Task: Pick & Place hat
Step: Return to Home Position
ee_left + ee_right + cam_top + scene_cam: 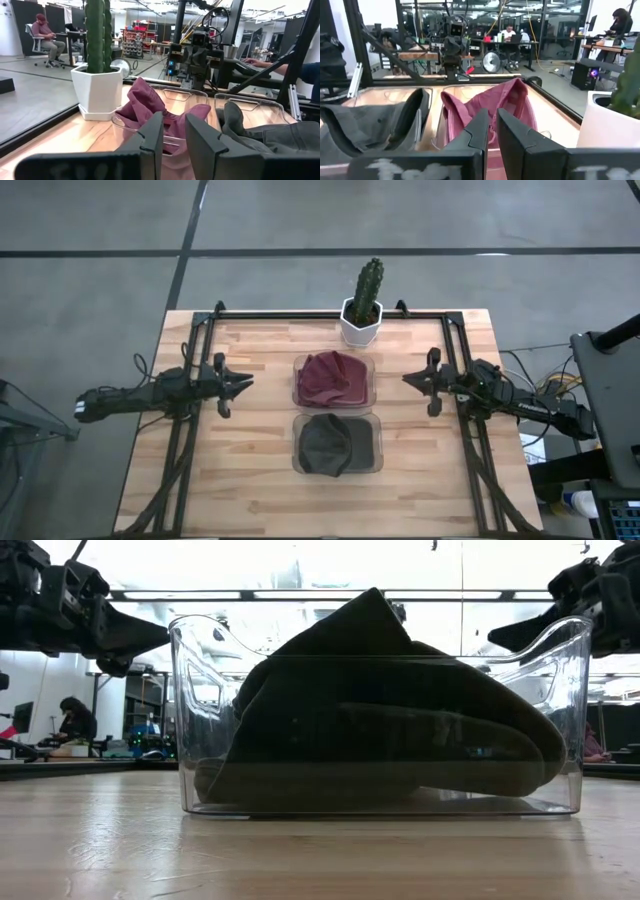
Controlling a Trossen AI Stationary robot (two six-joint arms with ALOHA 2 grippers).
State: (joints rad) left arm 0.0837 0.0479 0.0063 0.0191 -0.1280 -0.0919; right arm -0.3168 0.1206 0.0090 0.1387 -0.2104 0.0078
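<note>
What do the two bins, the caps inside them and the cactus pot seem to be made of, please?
The top transparent bin and bottom transparent bin look like clear, glossy hard plastic: see-through walls with bright highlights. The red cap and dark grey cap look like soft matte fabric, creased and slumped. The white pot is smooth and faceted, perhaps glazed ceramic or plastic; I cannot tell which.

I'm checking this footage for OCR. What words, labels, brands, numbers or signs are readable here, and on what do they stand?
No text can be read.
Bar behind the left pincer: pale marks, too blurred to read.
Bar behind the right pincer: white smudges, too blurred to read.
No print shows on the red cap, the dark cap or the white pot.
</note>
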